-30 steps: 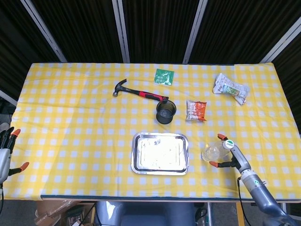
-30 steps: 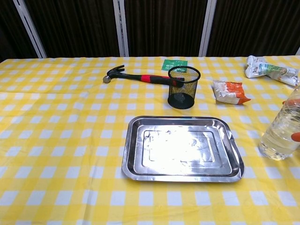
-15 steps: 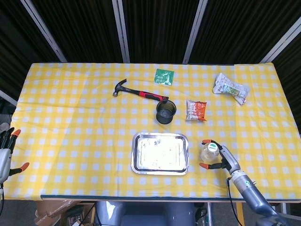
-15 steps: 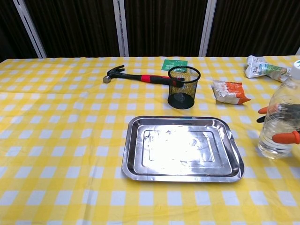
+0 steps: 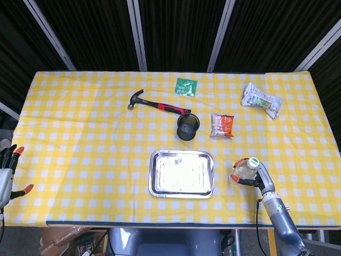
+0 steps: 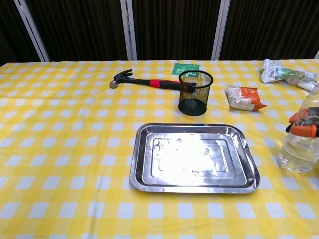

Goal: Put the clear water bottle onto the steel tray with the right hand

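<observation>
The clear water bottle point(image 5: 245, 169) point(image 6: 300, 144) with a green cap stands upright on the yellow checked cloth, just right of the steel tray point(image 5: 181, 173) point(image 6: 194, 157). My right hand point(image 5: 257, 176) grips it from the right. Its orange-tipped fingers point(image 6: 302, 130) wrap around the bottle's upper half. The tray lies flat near the table's front edge with nothing on it. My left hand point(image 5: 5, 172) hangs off the table's left edge, fingers spread and holding nothing.
A black mesh cup point(image 5: 188, 126) point(image 6: 195, 92) stands just behind the tray. A hammer point(image 5: 157, 104) point(image 6: 149, 81) lies behind it to the left. An orange packet point(image 5: 222, 125) point(image 6: 244, 97), a green sachet point(image 5: 185, 86) and a crumpled white bag point(image 5: 261, 100) point(image 6: 286, 74) lie at the back right.
My right hand's fingers have wrapped around the bottle. Hand and bottle shifted slightly towards the tray, then back a little to the right. The left hand has stayed put.
</observation>
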`<state>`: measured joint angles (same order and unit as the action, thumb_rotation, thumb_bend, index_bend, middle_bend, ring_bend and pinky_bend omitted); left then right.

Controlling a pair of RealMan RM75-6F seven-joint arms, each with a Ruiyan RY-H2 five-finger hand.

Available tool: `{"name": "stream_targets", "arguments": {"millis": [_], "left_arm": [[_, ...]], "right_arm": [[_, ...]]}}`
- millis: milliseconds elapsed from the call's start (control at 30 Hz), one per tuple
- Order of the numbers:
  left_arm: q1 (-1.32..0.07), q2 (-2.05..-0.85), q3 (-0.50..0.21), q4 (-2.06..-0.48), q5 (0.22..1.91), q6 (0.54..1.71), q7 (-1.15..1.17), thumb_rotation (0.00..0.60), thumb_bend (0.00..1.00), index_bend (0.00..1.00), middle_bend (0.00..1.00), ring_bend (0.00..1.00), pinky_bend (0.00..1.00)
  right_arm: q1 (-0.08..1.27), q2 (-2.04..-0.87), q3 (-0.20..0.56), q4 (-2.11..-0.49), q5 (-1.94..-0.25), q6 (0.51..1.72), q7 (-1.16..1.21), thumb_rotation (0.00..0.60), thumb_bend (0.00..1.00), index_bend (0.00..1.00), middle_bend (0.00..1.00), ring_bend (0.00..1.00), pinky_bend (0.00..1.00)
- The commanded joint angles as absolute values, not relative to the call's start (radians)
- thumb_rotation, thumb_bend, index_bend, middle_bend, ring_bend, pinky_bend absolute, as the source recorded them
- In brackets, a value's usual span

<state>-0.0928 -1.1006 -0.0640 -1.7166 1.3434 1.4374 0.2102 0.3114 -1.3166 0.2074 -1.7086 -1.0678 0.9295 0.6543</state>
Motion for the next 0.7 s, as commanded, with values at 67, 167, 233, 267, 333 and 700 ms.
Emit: {"name": "stream_targets", "arguments": {"millis": [67, 167, 233, 267, 333, 700], "left_arm": [[-0.092, -1.100, -0.063, -1.718, 1.345, 1.438, 0.210, 0.600, 0.19, 0.06, 0.00, 0.00, 0.00], [-0.092, -1.098, -0.062, -1.720, 1.348, 1.439, 0.204, 0.600, 0.19, 0.06, 0.00, 0.00, 0.00], [-0.091, -1.097, -0.062, -1.719, 1.348, 1.439, 0.203, 0.600, 0.19, 0.06, 0.00, 0.00, 0.00], [-0.091, -1.097, -0.062, -1.719, 1.348, 1.438, 0.202, 0.600, 0.19, 0.06, 0.00, 0.00, 0.00], [-0.091, -1.096, -0.062, -1.720, 1.349, 1.438, 0.198, 0.600, 0.19, 0.06, 0.00, 0.00, 0.00], [-0.085, -1.082, -0.069, -1.713, 1.360, 1.454, 0.150, 0.600, 0.19, 0.06, 0.00, 0.00, 0.00]], "right_arm": [[0.291, -1.263, 0.218, -1.807, -1.131, 0.980, 0.632, 0.600, 0.49, 0.77, 0.62, 0.29, 0.00], [0.284, -1.229, 0.222, -1.885, -1.158, 1.010, 0.598, 0.600, 0.49, 0.77, 0.61, 0.29, 0.00], [0.284, -1.215, 0.225, -1.924, -1.162, 1.018, 0.580, 0.600, 0.50, 0.77, 0.61, 0.29, 0.00], [0.286, -1.209, 0.230, -1.952, -1.164, 1.022, 0.575, 0.600, 0.50, 0.77, 0.61, 0.29, 0.00], [0.291, -1.202, 0.237, -1.998, -1.159, 1.032, 0.549, 0.600, 0.50, 0.77, 0.61, 0.29, 0.00], [0.371, -1.392, 0.208, -2.029, -1.081, 1.048, 0.321, 0.600, 0.50, 0.77, 0.61, 0.29, 0.00]]}}
